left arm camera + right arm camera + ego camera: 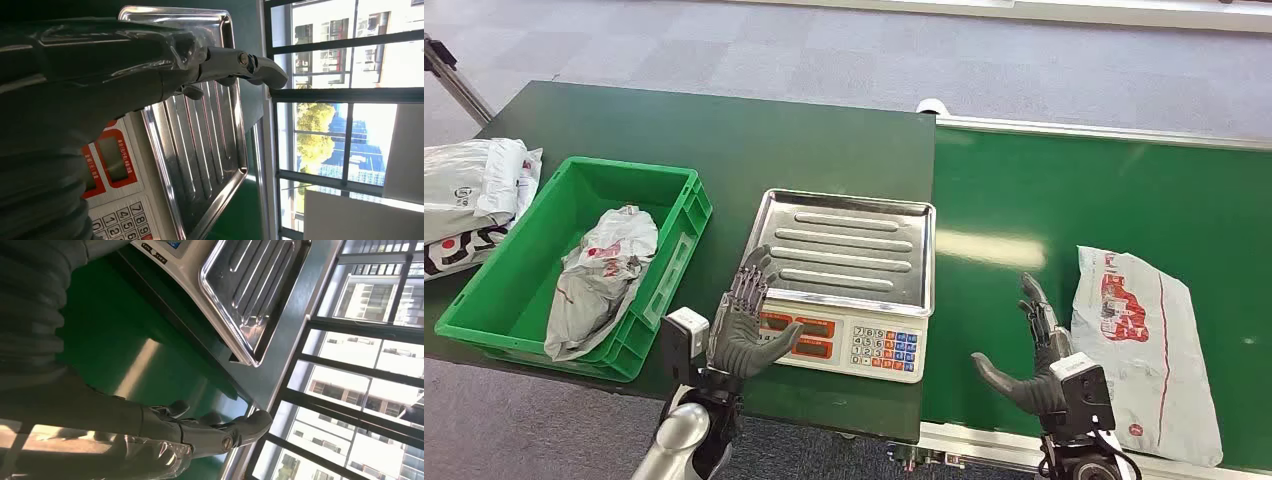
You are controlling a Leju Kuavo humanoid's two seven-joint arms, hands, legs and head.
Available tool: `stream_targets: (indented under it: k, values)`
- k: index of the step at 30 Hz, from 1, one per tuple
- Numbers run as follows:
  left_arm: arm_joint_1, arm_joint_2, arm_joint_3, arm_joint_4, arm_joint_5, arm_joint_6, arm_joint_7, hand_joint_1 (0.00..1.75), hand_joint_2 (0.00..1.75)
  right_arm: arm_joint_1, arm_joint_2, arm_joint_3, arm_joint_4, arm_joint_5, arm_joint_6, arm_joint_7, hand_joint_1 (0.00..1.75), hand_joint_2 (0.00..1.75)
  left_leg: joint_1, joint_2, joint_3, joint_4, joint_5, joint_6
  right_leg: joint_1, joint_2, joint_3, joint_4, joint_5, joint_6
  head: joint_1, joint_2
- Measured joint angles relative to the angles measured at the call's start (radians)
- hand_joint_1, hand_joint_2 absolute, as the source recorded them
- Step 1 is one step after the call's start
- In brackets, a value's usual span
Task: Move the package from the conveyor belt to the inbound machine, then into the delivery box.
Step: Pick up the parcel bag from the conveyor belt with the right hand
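A white package with red print (1144, 350) lies flat on the green conveyor belt (1044, 200) at the right. My right hand (1034, 350) hovers open just left of it, fingers spread, holding nothing. The inbound machine is a weighing scale with a steel tray (849, 245) and a keypad front (844, 345); the tray is bare. My left hand (746, 320) is open at the scale's front left corner, empty. The green delivery box (494, 300) at the left holds one grey package (604, 275). The steel tray (210, 140) and my left hand (150, 65) show in the left wrist view.
More white and grey parcels (474, 195) are piled on the dark green table (724, 130) left of the box. The belt's metal rail (1104, 132) runs along its far side. Windows with dark frames (360, 340) show beyond the scale tray (255, 290) in the right wrist view.
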Motion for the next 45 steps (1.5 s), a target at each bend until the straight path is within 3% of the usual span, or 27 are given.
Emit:
stream_targets:
  k: [7,13,15,29,37,45]
  values:
    - [0.001,0.0,0.002,0.0,-0.005,0.002,0.0,0.0,1.75,-0.006,0.0,-0.002,0.001,0.036,-0.025,0.003,0.0,1.75,0.0,0.0,0.0,0.0,0.0,0.0,0.0,0.0,0.0,0.0,0.0,0.0,0.0,0.0]
    - [0.009,0.0,0.007,-0.02,-0.019,0.005,0.012,0.0,1.75,-0.053,-0.01,-0.065,0.042,0.304,-0.275,0.098,0.0,1.75,0.0,0.0,0.0,0.0,0.0,0.0,0.0,0.0,0.0,0.0,0.0,0.0,0.0,0.0]
    - [0.011,0.0,0.011,-0.029,-0.019,0.004,0.017,0.0,1.75,-0.07,-0.016,-0.091,0.062,0.362,-0.315,0.119,0.0,1.75,0.0,0.0,0.0,0.0,0.0,0.0,0.0,0.0,0.0,0.0,0.0,0.0,0.0,0.0]
    - [0.017,0.0,0.022,-0.042,-0.02,0.002,0.021,0.0,1.75,-0.096,-0.019,-0.13,0.118,0.397,-0.327,0.143,0.0,1.75,0.0,0.0,0.0,0.0,0.0,0.0,0.0,0.0,0.0,0.0,0.0,0.0,0.0,0.0]
    - [0.021,0.0,0.026,-0.053,-0.02,-0.001,0.043,0.0,1.75,-0.141,-0.021,-0.2,0.213,0.664,-0.417,0.364,0.0,1.75,0.0,0.0,0.0,0.0,0.0,0.0,0.0,0.0,0.0,0.0,0.0,0.0,0.0,0.0]
    - [0.034,0.0,0.036,-0.077,-0.024,0.004,0.064,0.0,1.75,-0.185,-0.023,-0.258,0.33,0.886,-0.338,0.628,0.0,1.75,0.0,0.0,0.0,0.0,0.0,0.0,0.0,0.0,0.0,0.0,0.0,0.0,0.0,0.0]
